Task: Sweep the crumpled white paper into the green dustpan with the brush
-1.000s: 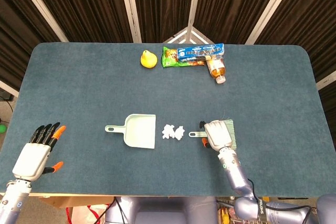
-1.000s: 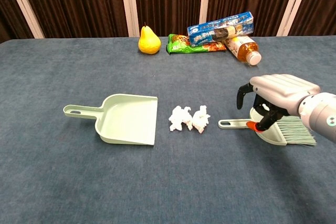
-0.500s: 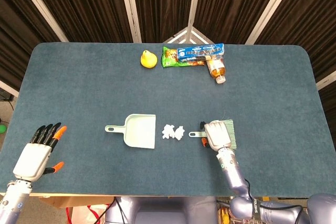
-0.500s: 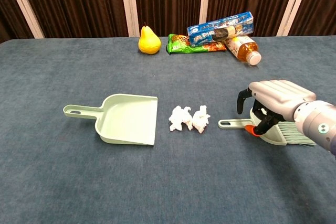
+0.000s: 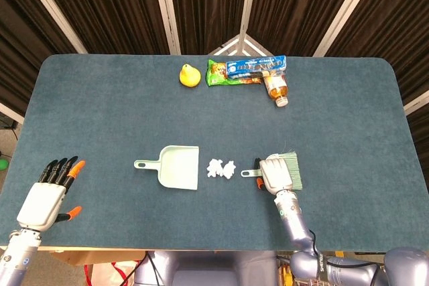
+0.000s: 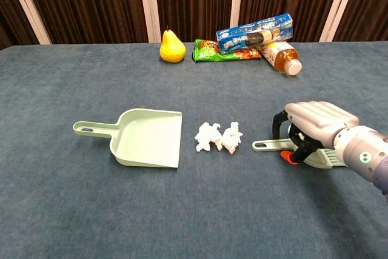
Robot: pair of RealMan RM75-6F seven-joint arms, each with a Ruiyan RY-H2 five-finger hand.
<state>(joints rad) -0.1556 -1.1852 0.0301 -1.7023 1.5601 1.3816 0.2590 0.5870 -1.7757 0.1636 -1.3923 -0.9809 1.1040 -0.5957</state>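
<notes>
Two crumpled white paper balls (image 5: 221, 168) (image 6: 218, 136) lie side by side in the middle of the table. Left of them the green dustpan (image 5: 179, 167) (image 6: 148, 137) lies flat, its mouth facing the paper and its handle pointing left. The brush (image 5: 295, 171) (image 6: 267, 144) lies right of the paper, its handle pointing at it. My right hand (image 5: 275, 173) (image 6: 315, 119) sits low over the brush head, covering most of it. Its fingers arch over both sides of the handle, with a gap still showing. My left hand (image 5: 43, 195) hovers with fingers spread at the front left edge.
Along the back edge stand a yellow pear (image 5: 190, 76) (image 6: 171, 47), a green snack bag (image 5: 218, 72), a blue box (image 5: 256, 66) and a lying bottle (image 5: 277, 88) (image 6: 280, 56). Bare blue table surface surrounds the dustpan, paper and brush.
My right hand has sunk lower onto the brush head, covering more of the bristles. The brush, paper, dustpan and left hand have stayed where they were.
</notes>
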